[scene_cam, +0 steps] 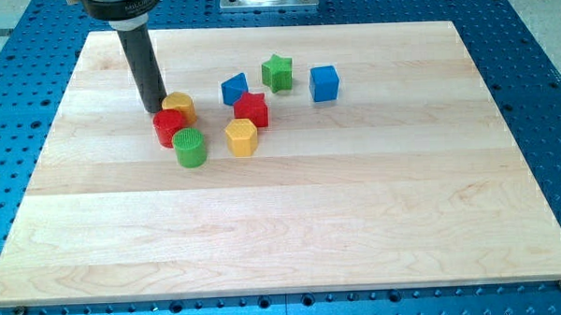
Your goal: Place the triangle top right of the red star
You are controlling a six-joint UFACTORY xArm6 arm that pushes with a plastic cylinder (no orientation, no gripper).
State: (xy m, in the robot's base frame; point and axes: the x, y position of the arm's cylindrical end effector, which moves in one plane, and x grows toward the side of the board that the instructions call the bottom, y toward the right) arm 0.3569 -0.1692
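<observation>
The blue triangle (234, 88) lies on the wooden board (357, 202), just up and to the left of the red star (252, 109), close to it. My tip (154, 109) is down on the board at the view's left of the group, right beside a yellow block (179, 107) of unclear shape. The tip is about two or three block widths left of the triangle, with the yellow block between them.
A red cylinder (169, 128) and a green cylinder (190, 147) sit just below the yellow block. A yellow hexagon (241, 137) lies below the red star. A green star (277, 72) and a blue cube (324, 83) lie to the star's upper right.
</observation>
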